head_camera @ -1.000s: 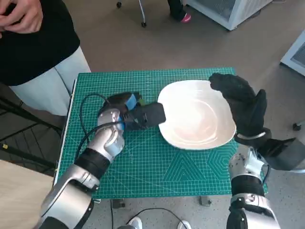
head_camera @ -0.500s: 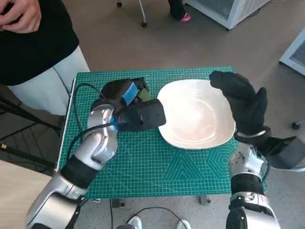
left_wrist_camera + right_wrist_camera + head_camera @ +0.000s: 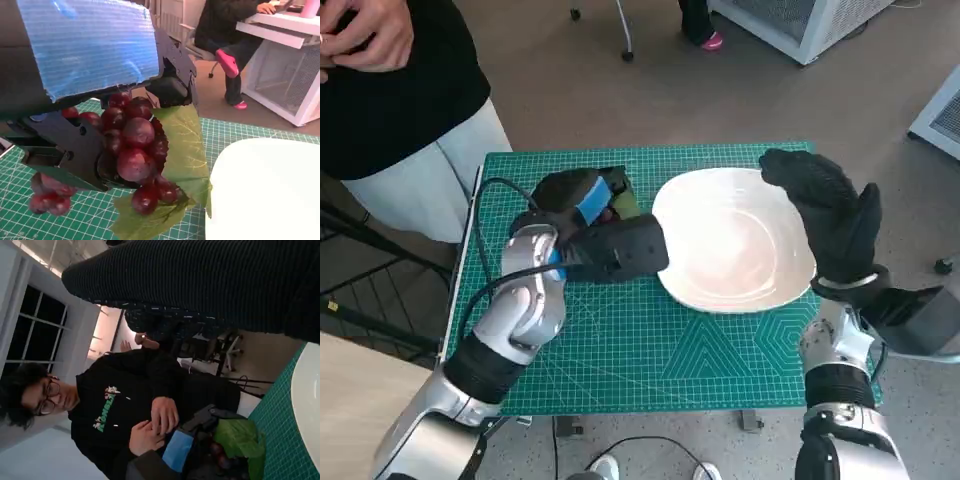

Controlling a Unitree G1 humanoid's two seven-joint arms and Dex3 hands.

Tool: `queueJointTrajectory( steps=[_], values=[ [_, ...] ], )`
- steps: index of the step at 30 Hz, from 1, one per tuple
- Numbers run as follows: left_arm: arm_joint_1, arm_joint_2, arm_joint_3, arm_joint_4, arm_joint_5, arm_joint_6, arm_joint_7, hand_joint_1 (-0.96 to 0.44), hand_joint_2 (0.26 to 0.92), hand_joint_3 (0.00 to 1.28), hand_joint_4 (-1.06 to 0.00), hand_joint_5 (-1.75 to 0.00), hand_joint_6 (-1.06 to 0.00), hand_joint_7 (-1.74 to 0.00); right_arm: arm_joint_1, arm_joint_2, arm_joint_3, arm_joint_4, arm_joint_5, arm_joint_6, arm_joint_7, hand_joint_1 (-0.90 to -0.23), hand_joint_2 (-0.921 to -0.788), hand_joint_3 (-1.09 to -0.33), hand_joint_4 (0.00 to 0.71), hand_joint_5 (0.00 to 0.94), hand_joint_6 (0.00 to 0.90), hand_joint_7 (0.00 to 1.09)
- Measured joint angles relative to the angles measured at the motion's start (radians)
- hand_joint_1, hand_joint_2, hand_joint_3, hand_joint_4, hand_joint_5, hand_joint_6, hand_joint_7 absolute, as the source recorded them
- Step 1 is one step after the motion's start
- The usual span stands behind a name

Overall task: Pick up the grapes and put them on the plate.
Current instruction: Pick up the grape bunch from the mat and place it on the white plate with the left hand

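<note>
My left hand [image 3: 582, 203] grips a bunch of dark red grapes [image 3: 131, 145] with green leaves [image 3: 184, 148], held just above the green mat beside the near-left rim of the white plate [image 3: 735, 240]. In the head view the leaf [image 3: 623, 203] and a bit of the grapes peek out past the blue-taped back. The left wrist view shows the fingers [image 3: 65, 150] wrapped round the bunch, with the plate [image 3: 265, 190] close by. My gloved right hand [image 3: 830, 215] hovers open over the plate's right edge, holding nothing. The right wrist view catches the left hand [image 3: 177, 450] and grapes [image 3: 222, 455] from the side.
The green cutting mat [image 3: 650, 350] covers the small table. A person in a black top [image 3: 390, 90] stands at the table's far left corner, hands together. A black cable [image 3: 485, 215] loops off my left forearm. White cabinets [image 3: 800, 25] stand on the floor beyond.
My left hand has lifted with the grapes and drawn a little toward the table's far side, then edged toward the plate. The right hand has stayed put.
</note>
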Motion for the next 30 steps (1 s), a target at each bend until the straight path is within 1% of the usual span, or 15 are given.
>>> queueJointTrajectory(
  steps=[2, 4, 6, 7, 11, 17, 18, 22, 24, 26, 30],
  values=[
    [-0.005, -0.013, -0.008, 0.001, 0.006, 0.000, -0.004, 0.00, 0.898, 0.11, -0.67, -1.30, -0.67, -1.02, 0.000, 0.000, 0.000, 0.000, 0.000, 0.000, 0.000, -0.579, -0.921, -0.569, 0.362, 0.001, 0.439, 0.00],
    [-0.015, -0.030, -0.017, 0.008, 0.007, -0.005, -0.006, 0.00, 0.887, 0.11, -0.70, -1.29, -0.69, -0.97, 0.000, 0.000, 0.000, -0.001, 0.000, 0.000, 0.000, -0.577, -0.921, -0.569, 0.362, 0.001, 0.439, 0.00],
    [-0.031, -0.050, -0.025, 0.024, 0.008, -0.015, -0.006, 0.00, 0.883, 0.10, -0.72, -1.27, -0.70, -0.96, 0.000, 0.000, 0.000, -0.001, 0.000, 0.000, 0.000, -0.575, -0.921, -0.569, 0.363, 0.001, 0.440, 0.00],
    [-0.040, -0.060, -0.029, 0.034, 0.008, -0.022, -0.005, 0.00, 0.885, 0.10, -0.72, -1.26, -0.69, -0.98, 0.000, 0.000, 0.000, -0.002, 0.000, 0.000, 0.000, -0.575, -0.921, -0.569, 0.363, 0.001, 0.440, 0.00],
    [-0.087, -0.098, -0.045, 0.078, 0.008, -0.055, 0.001, 0.00, 0.905, 0.10, -0.65, -1.23, -0.64, -1.14, 0.000, -0.001, -0.001, -0.006, 0.001, 0.000, 0.000, -0.576, -0.921, -0.569, 0.363, 0.001, 0.440, 0.00],
    [-0.165, -0.153, -0.066, 0.158, 0.009, -0.115, 0.021, 0.00, 0.919, 0.13, -0.59, -1.26, -0.59, -1.23, 0.001, -0.003, -0.006, -0.016, 0.004, 0.001, 0.000, -0.578, -0.921, -0.569, 0.360, 0.002, 0.438, 0.00],
    [-0.179, -0.164, -0.070, 0.177, 0.008, -0.125, 0.025, 0.00, 0.920, 0.14, -0.57, -1.27, -0.57, -1.25, 0.001, -0.003, -0.007, -0.018, 0.005, 0.001, 0.000, -0.579, -0.921, -0.569, 0.360, 0.002, 0.438, 0.00],
    [-0.227, -0.215, -0.085, 0.267, 0.006, -0.166, 0.043, 0.00, 0.921, 0.27, -0.43, -1.43, -0.43, -1.40, 0.004, -0.004, -0.013, -0.026, 0.009, 0.000, 0.001, -0.586, -0.921, -0.567, 0.359, 0.001, 0.439, 0.00],
    [-0.245, -0.242, -0.090, 0.317, 0.002, -0.192, 0.049, 0.00, 0.921, 0.31, -0.38, -1.48, -0.38, -1.45, 0.006, -0.005, -0.016, -0.030, 0.011, 0.000, 0.002, -0.589, -0.921, -0.567, 0.357, 0.001, 0.440, 0.00],
    [-0.261, -0.265, -0.094, 0.368, -0.003, -0.221, 0.056, 0.00, 0.921, 0.33, -0.36, -1.50, -0.36, -1.47, 0.008, -0.005, -0.020, -0.034, 0.016, 0.001, 0.002, -0.591, -0.921, -0.566, 0.356, 0.000, 0.442, 0.00],
    [-0.291, -0.303, -0.098, 0.475, -0.014, -0.288, 0.072, 0.00, 0.921, 0.31, -0.38, -1.48, -0.38, -1.45, 0.015, -0.005, -0.024, -0.045, 0.026, 0.001, 0.005, -0.592, -0.921, -0.563, 0.356, 0.001, 0.446, 0.01]
  ],
)
